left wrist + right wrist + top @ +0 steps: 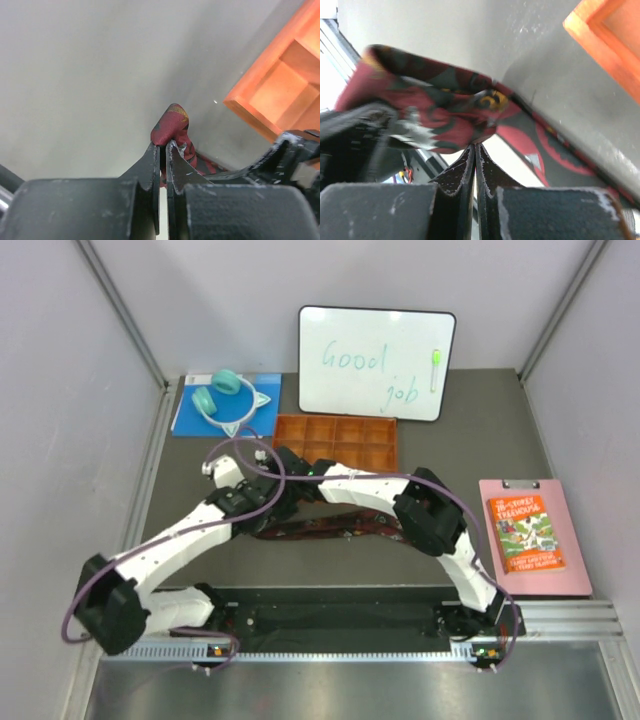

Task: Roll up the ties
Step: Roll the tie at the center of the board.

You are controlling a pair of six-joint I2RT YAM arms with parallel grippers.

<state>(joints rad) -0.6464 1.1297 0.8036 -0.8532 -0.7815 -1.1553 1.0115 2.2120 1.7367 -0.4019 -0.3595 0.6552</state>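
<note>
Top external: both arms reach in and meet just on the near side of the orange tray [336,439], wrists crowded together. The tie [345,530] lies stretched along the counter [470,430], near side of the tray and roughly parallel to its long wall, not in any cell. Most of its length is unrolled.

Left wrist: left pincer [162,146] is clamped on the tie's end, with a small folded hump of maroon cloth standing past the fingertips. The tray corner is off to one side, apart from the cloth.

Right wrist: right pincer [475,147] has its jaws pressed together, tips at the underside of a raised loop of tie. I cannot tell whether any cloth is caught between them.

Step, as I read it: start of the roll. The first turn is forming at one end and the long tail is flat beside the tray. No coil yet, so the task is early.

Next move, my judgement: one pincer holds the core while the other carries the fold over and along the tail, keeping turns tight and square to the strip. The cloth is soft, and letting go with both at once would likely let the loop fall open. The fingers sit very close together, so I'd watch for a clash.
</note>
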